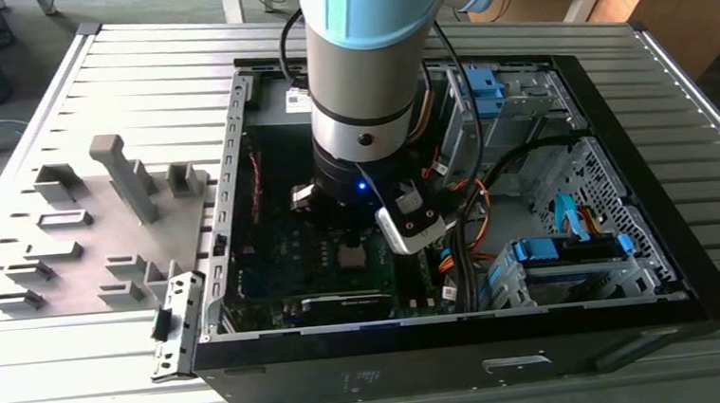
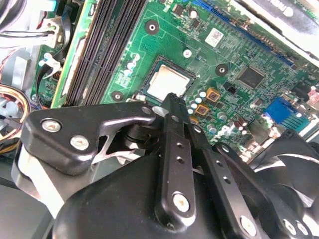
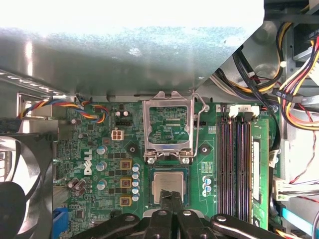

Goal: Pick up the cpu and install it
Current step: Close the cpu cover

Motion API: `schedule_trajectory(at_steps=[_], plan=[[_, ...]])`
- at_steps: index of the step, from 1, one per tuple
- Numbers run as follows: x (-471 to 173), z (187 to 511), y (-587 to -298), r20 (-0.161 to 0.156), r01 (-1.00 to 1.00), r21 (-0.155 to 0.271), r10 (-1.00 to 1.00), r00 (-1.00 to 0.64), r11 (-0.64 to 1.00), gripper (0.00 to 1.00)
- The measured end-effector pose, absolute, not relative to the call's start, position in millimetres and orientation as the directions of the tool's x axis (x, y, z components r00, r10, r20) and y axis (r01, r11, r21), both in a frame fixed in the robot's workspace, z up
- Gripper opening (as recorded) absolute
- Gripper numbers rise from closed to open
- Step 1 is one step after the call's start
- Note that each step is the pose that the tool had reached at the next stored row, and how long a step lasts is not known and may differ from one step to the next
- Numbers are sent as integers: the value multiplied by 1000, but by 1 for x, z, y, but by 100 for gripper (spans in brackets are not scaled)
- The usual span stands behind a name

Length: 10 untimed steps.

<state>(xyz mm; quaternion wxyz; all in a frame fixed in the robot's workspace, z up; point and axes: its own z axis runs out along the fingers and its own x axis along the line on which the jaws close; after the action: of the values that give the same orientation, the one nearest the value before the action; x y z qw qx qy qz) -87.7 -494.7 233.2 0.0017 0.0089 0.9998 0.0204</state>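
First wrist view shows the retention frame [image 3: 168, 124] swung open so the cpu [image 3: 169, 183] lies flat in its socket [image 3: 151, 180], gripper [image 3: 172, 195] clenched empty above.

Hand [image 3: 171, 195] hides one edge of the cpu [image 3: 162, 183]

The cpu [image 3: 168, 183] lies on the motherboard [image 3: 209, 149], between the fan [image 3: 22, 184] and the memory slots [image 3: 234, 164].

Cameras: one overview, two close-ups.
Exterior view: high, angled down on the open computer case [image 1: 410, 374], arm [image 1: 363, 49] in front. Both wrist views: close above the motherboard [image 3: 99, 149], facing inward from opposite sides of the gripper [image 3: 172, 195], sharing the cpu [image 3: 168, 181] and memory slots [image 3: 234, 159].
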Motion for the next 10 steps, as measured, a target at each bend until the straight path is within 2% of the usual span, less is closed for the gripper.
schedule_trajectory(at_steps=[10], plan=[[-78, 232, -493, -3, 5, 41, 5, -1000, 999, 11]])
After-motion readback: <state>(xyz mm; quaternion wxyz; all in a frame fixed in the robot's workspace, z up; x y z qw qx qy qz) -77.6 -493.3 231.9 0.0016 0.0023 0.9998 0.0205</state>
